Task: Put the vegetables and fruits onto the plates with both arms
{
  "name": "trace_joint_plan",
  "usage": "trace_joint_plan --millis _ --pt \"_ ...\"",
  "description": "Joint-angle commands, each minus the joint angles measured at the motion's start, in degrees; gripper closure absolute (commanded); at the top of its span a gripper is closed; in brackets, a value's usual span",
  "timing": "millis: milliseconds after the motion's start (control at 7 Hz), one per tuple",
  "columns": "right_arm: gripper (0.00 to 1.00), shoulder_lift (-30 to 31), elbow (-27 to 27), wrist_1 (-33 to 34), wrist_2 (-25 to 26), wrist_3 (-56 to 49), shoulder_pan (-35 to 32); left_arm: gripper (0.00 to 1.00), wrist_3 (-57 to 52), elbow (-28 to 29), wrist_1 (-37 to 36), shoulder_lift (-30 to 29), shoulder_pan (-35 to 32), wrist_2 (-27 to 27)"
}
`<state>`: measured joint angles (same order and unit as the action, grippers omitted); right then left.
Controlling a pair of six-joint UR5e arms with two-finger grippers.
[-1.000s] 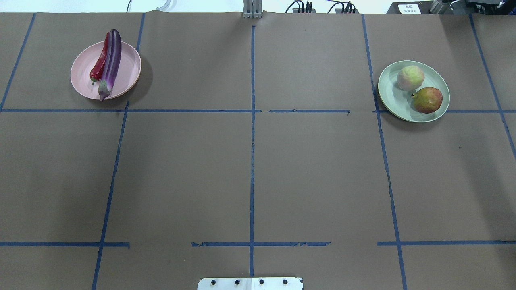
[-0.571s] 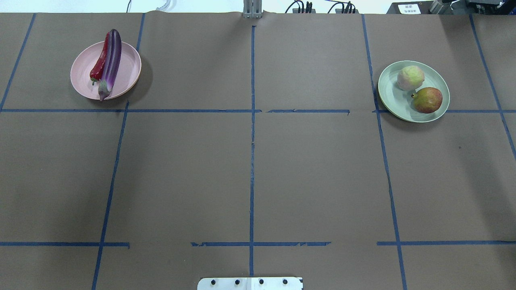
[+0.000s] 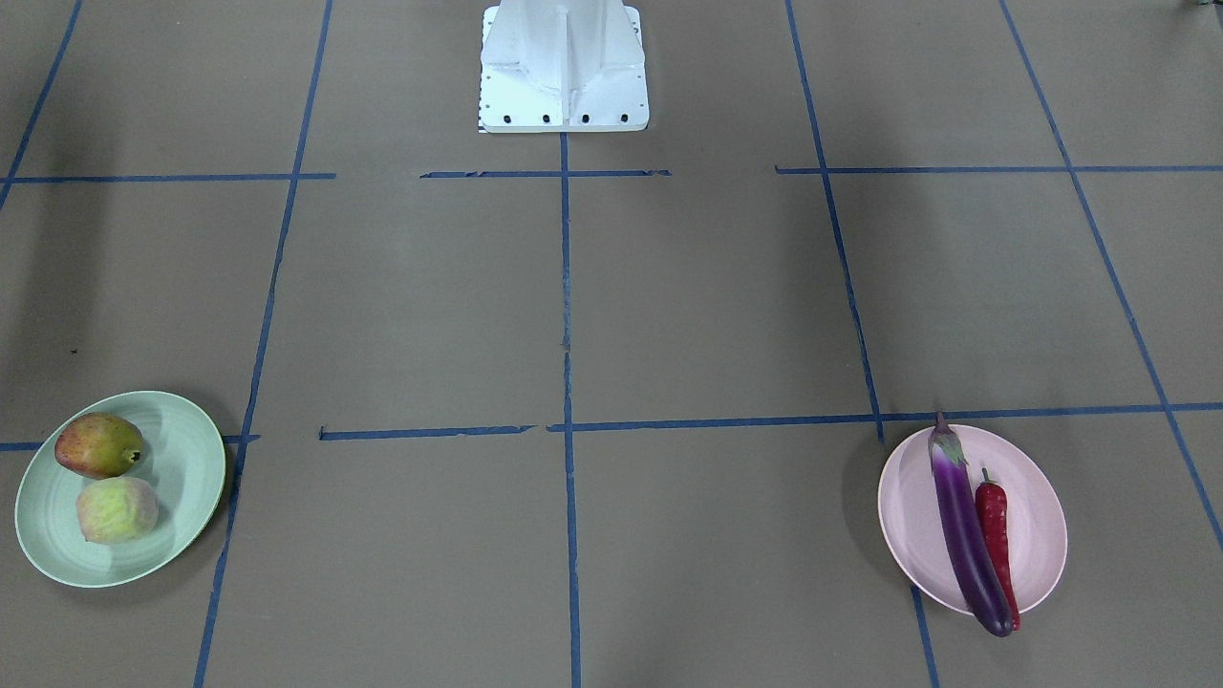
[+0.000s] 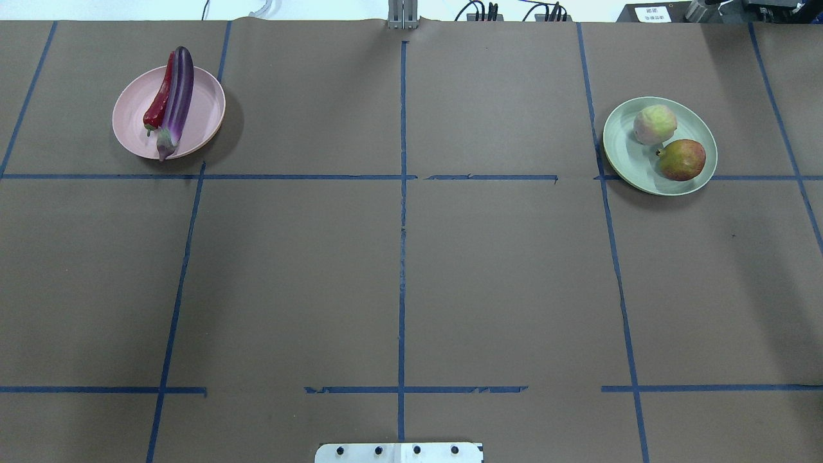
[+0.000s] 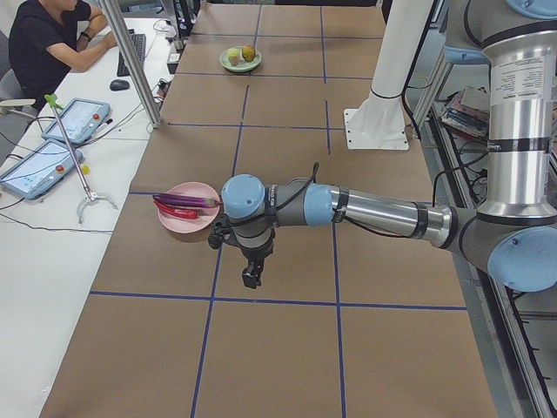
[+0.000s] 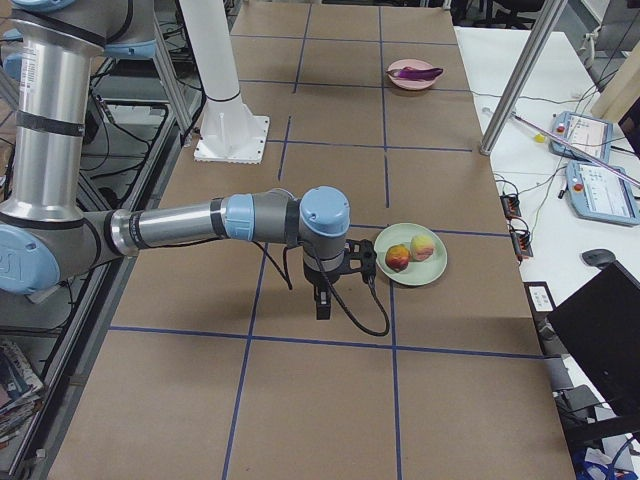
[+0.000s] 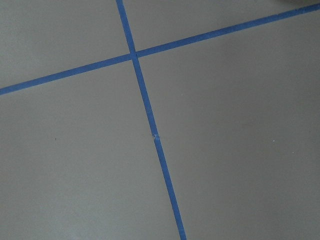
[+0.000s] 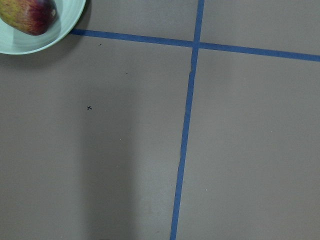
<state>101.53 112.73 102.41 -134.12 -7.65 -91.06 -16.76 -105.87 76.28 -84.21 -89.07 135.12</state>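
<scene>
The purple eggplant [image 4: 177, 95] and the red chili pepper [image 4: 159, 103] lie side by side on the pale pink plate [image 4: 207, 110] at the far left. The mango-like fruit [image 4: 682, 159] and the paler green fruit [image 4: 654, 124] sit on the pale green plate [image 4: 619, 143] at the far right. My left gripper [image 5: 251, 277] hangs over bare table just beside the pink plate [image 5: 187, 223]. My right gripper [image 6: 322, 305] hangs over bare table beside the green plate [image 6: 432, 262]. Both show only in the side views, and both are open. The right wrist view catches the mango-like fruit [image 8: 29, 15].
Brown paper with blue tape lines [image 4: 402, 257] covers the table. The white base block [image 3: 564, 72] stands at the robot's edge. An operator [image 5: 52, 43] sits at a side desk with tablets [image 5: 77, 117]. A metal post [image 5: 130, 61] stands at the table's edge.
</scene>
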Motion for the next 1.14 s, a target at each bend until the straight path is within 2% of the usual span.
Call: trace_joint_plan --millis 0,571,1000 --pt "0.00 0.6 0.0 -2.0 -0.1 0.2 0.0 0.00 0.1 -0.7 0.1 0.6 -0.6 0.3" --pt "0.00 0.6 -0.3 -2.2 -0.2 0.4 0.2 0.00 0.2 -4.5 -0.4 0.6 -0.6 0.6" --pt "0.00 0.7 -0.4 -2.3 -0.2 0.4 0.4 0.00 0.2 -4.8 -0.7 0.5 -0.6 0.6"
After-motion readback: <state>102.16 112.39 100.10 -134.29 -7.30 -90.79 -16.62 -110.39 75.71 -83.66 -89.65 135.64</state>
